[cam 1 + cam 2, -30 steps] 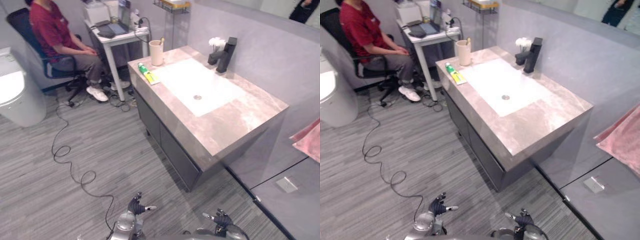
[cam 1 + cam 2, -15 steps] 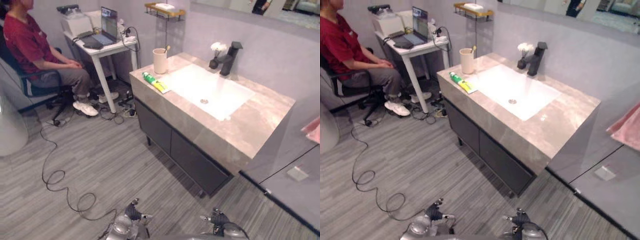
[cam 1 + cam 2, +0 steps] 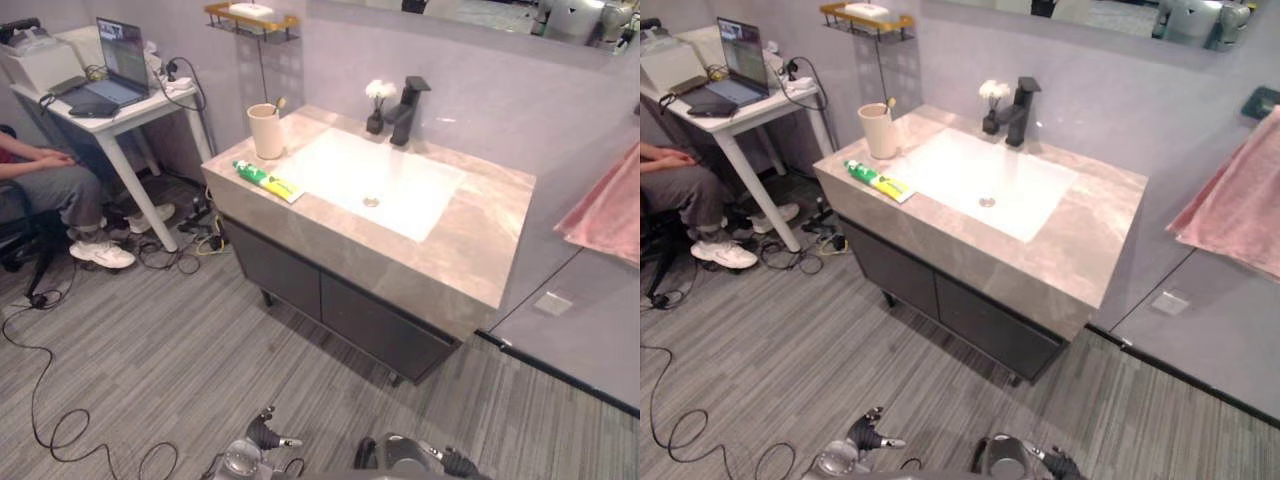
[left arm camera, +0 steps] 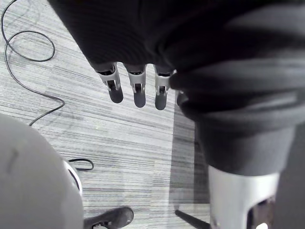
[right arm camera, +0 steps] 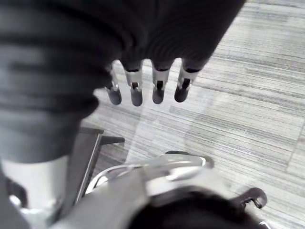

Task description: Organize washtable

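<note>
The job does not look begun yet. The tube (image 3: 266, 181) lies flat on the table (image 3: 490, 230), just beside the cup (image 3: 265, 132). The cup may hold a toothbrush (image 3: 279, 102), but it is too small to be sure. The left hand (image 4: 136, 90) and right hand (image 5: 157, 89) hang low over the floor, well apart from the table. Their fingers are straight and hold nothing.

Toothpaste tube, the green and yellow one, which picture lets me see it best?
The left eye view. There the toothpaste tube lies whole on the washtable near its front edge, by the cup. The right eye view shows it whole too, but further to the side. Both wrist views face the floor.
</note>
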Controlling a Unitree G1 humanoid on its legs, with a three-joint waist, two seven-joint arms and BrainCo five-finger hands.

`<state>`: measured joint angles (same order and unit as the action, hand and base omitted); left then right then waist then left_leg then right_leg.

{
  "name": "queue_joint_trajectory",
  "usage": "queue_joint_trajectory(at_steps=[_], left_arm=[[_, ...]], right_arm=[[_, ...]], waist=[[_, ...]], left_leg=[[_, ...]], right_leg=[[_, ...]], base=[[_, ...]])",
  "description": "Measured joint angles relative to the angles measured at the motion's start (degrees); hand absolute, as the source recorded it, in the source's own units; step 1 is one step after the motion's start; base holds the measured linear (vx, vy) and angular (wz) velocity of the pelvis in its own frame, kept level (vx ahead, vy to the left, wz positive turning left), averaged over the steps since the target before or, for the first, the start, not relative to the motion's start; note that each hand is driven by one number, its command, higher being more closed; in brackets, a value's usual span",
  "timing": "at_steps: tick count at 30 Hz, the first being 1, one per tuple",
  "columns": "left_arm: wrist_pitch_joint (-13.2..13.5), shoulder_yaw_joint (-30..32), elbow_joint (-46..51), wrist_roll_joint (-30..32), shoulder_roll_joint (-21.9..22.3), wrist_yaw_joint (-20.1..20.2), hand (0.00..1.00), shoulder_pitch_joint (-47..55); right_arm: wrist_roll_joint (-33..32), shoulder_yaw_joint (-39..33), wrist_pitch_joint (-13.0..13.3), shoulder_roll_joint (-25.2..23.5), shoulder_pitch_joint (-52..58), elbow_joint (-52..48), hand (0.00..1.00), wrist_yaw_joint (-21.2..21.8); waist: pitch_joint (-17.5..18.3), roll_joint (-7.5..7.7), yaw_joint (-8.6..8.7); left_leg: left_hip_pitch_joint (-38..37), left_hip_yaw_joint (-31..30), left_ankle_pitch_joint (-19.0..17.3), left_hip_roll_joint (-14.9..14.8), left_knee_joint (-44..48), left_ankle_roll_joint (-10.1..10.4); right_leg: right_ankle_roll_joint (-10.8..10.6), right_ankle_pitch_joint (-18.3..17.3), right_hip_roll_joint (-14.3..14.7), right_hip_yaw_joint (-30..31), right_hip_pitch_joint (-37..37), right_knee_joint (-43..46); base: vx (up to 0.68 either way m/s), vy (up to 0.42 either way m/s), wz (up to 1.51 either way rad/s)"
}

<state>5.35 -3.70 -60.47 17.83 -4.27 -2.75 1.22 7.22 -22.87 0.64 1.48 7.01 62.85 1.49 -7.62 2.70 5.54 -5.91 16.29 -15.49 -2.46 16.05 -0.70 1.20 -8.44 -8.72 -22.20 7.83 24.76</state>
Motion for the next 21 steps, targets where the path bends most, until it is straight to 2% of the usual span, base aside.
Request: queue_joint_trajectory(at_steps=[1,3,5,7,8,10,11,12,13,14,15,16,17,18,20,21], left_arm=[[0.06,1.14,0.09,-0.09,1.00,0.03,0.00,0.10],[0.07,3.36,0.70,-0.26,2.32,0.05,0.00,0.24],[0.04,4.80,2.70,-0.29,3.33,0.08,0.00,1.40],[0.05,6.57,6.88,-0.31,4.72,0.11,0.00,1.73],[0.08,6.53,9.40,-0.57,5.29,0.09,0.00,2.11],[0.10,6.49,11.82,-1.48,5.66,-0.01,0.00,2.77],[0.10,6.13,13.57,-2.11,5.75,-0.12,0.00,3.14],[0.17,5.40,15.25,-2.49,5.66,-0.18,0.00,3.80],[0.36,5.16,15.80,-2.51,5.67,-0.12,0.00,3.94],[0.84,4.58,15.81,-2.53,5.44,0.01,0.00,4.02],[1.08,4.16,15.42,-2.60,5.25,0.13,0.00,4.45],[1.17,4.20,15.03,-2.81,4.75,0.12,0.00,4.87],[1.07,3.99,14.36,-3.30,3.70,0.08,0.00,5.21],[1.09,3.94,13.71,-3.61,1.37,0.00,0.00,5.71],[0.84,3.87,13.27,-4.16,-1.48,-0.27,0.00,5.60],[0.77,3.53,12.75,-3.93,-2.04,-0.32,0.00,5.55]], right_arm=[[0.01,-1.67,0.00,-0.26,0.85,-0.30,0.00,-0.02],[-0.14,-2.95,-0.03,-0.91,1.62,-1.76,0.00,0.00],[-0.65,-3.76,-0.01,-1.36,2.22,-2.75,0.00,0.03],[-1.03,-3.66,-0.04,-1.62,2.55,-3.98,0.00,-0.04],[-1.06,-3.29,-0.16,-1.47,2.95,-4.22,0.00,-0.13],[-1.04,-2.35,-0.57,-1.51,3.53,-5.29,0.00,-0.16],[-0.99,-1.29,-0.56,-1.41,3.35,-6.05,0.00,-0.20],[-0.85,-0.96,-0.54,-1.38,2.35,-6.24,0.00,-0.23],[-0.35,-0.55,-0.55,-1.19,2.10,-6.10,0.00,-0.29],[0.15,-0.21,-0.58,-0.97,1.73,-6.08,0.00,-0.42],[0.41,1.18,-0.50,0.34,1.31,-5.54,0.00,-0.67],[0.73,1.65,-0.59,1.07,0.21,-4.82,0.00,-1.07],[1.59,3.12,-0.70,1.01,-1.57,-3.73,0.00,-1.61],[2.38,5.34,-0.56,0.90,-2.93,-3.30,0.00,-1.89],[3.15,8.47,-0.10,-0.32,-5.74,-2.74,0.00,-2.60],[3.72,11.31,0.62,-0.99,-8.13,-2.42,0.00,-2.48]], waist=[[-0.27,-1.03,0.03],[-0.36,-1.10,-0.06],[-0.37,-1.21,-0.08],[-0.48,-1.32,-0.69],[-0.67,-1.50,-1.62],[-0.67,-1.20,-2.99],[-0.48,-0.74,-3.89],[-0.27,-0.50,-4.14],[-0.08,-0.51,-4.30],[0.24,-0.71,-4.57],[1.42,-1.98,-4.87],[1.64,-2.25,-5.01],[1.62,-1.05,-5.06],[1.92,-0.18,-5.13],[2.14,0.32,-6.83],[2.13,0.18,-7.00]], left_leg=[[-0.38,-0.80,-0.27,-0.99,-0.55,0.42],[-1.31,-2.03,-0.27,-1.15,-1.23,0.54],[0.99,-3.38,-1.77,-2.44,3.73,3.07],[10.08,-5.32,-2.63,-6.02,21.29,8.70],[14.31,-4.76,-1.97,-9.12,30.95,10.46],[16.92,-2.27,-2.01,-13.06,35.52,10.04],[17.91,0.67,-0.73,-15.99,34.39,7.62],[18.25,3.33,0.38,-17.96,30.52,3.89],[18.25,4.39,0.02,-18.63,28.23,2.75],[18.41,4.70,-0.38,-19.10,23.18,2.06],[18.37,3.65,5.47,-18.83,14.36,-0.51],[18.35,2.69,6.22,-17.52,12.64,3.25],[18.20,2.05,7.49,-15.37,11.00,2.15],[18.23,1.32,8.03,-13.23,9.19,2.15],[17.42,1.09,8.12,-10.85,7.94,2.12],[16.13,1.16,8.31,-9.83,6.56,2.06]], right_leg=[[0.09,-0.11,0.86,0.25,-0.39,0.61],[0.50,-2.11,0.94,-0.50,-1.15,0.90],[0.44,-3.70,1.59,-2.20,-3.17,-0.73],[0.23,-4.38,1.80,-6.20,-5.60,-2.36],[0.54,-4.67,2.00,-8.62,-7.37,-3.02],[0.74,-4.80,1.76,-10.88,-8.94,-3.50],[0.28,-4.79,1.31,-12.83,-10.00,-4.67],[-0.58,-4.43,0.25,-15.09,-10.72,-5.45],[-1.30,-4.01,-0.27,-16.29,-11.05,-6.11],[-2.88,-3.05,-1.15,-17.86,-11.61,-7.42],[-4.41,-2.16,-1.24,-18.91,-11.53,-8.13],[-5.37,-1.92,-1.45,-18.81,-11.26,-8.17],[-4.95,-0.53,-1.85,-17.08,-11.16,-9.88],[-4.64,1.61,-1.97,-15.24,-11.68,-12.84],[-4.98,2.92,-3.11,-14.70,-13.18,-15.43],[-5.48,3.89,-3.69,-14.13,-14.13,-15.86]], base=[[0.26,-0.093,0.39],[0.25,-0.089,0.40],[0.18,-0.123,0.56],[0.11,-0.073,0.83],[0.13,0.010,0.81],[0.11,0.057,0.57],[0.09,0.120,0.65],[0.09,0.146,0.78],[0.11,0.216,1.00],[0.14,0.284,1.04],[0.16,0.322,0.97],[0.19,0.314,0.76],[0.18,0.275,0.63],[0.19,0.273,0.65],[0.15,0.194,0.46],[0.10,0.104,0.19]])
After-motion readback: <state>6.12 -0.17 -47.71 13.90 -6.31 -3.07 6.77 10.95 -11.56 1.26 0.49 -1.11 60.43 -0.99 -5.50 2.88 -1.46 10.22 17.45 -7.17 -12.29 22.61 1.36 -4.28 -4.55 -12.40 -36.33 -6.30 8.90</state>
